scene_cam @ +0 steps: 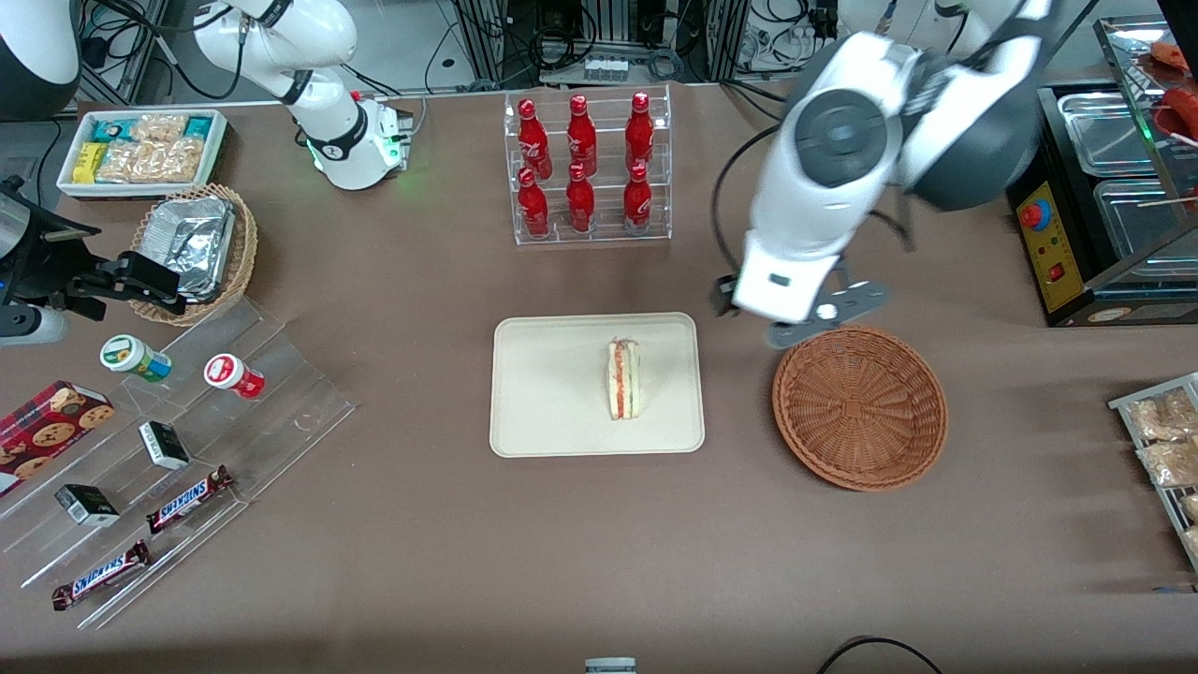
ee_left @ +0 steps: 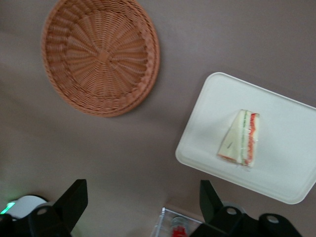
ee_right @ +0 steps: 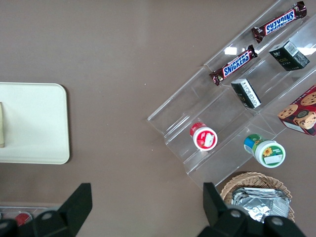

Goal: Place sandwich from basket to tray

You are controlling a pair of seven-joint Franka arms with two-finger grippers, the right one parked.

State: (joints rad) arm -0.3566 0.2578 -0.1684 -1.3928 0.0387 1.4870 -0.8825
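The sandwich [scene_cam: 623,378] [ee_left: 241,138] lies on its side on the cream tray [scene_cam: 543,393] [ee_left: 286,168], near the tray's middle. The reddish-brown wicker basket [scene_cam: 859,407] [ee_left: 101,54] stands beside the tray, toward the working arm's end, with nothing in it. My left gripper [scene_cam: 797,320] [ee_left: 142,193] hangs above the table at the basket's rim, on the side farther from the front camera, between the basket and the bottle rack. Its fingers [ee_left: 74,195] are open and spread wide, with bare table, a corner of the bottle rack and a red bottle showing between them. The right wrist view shows one end of the tray [ee_right: 34,123].
A clear rack of red bottles [scene_cam: 588,168] stands farther from the front camera than the tray. Toward the parked arm's end are a stepped acrylic shelf of snacks [scene_cam: 159,449], a foil-filled basket [scene_cam: 192,248] and a white snack box [scene_cam: 140,150]. A black appliance [scene_cam: 1104,206] and a snack rack [scene_cam: 1165,449] edge the working arm's end.
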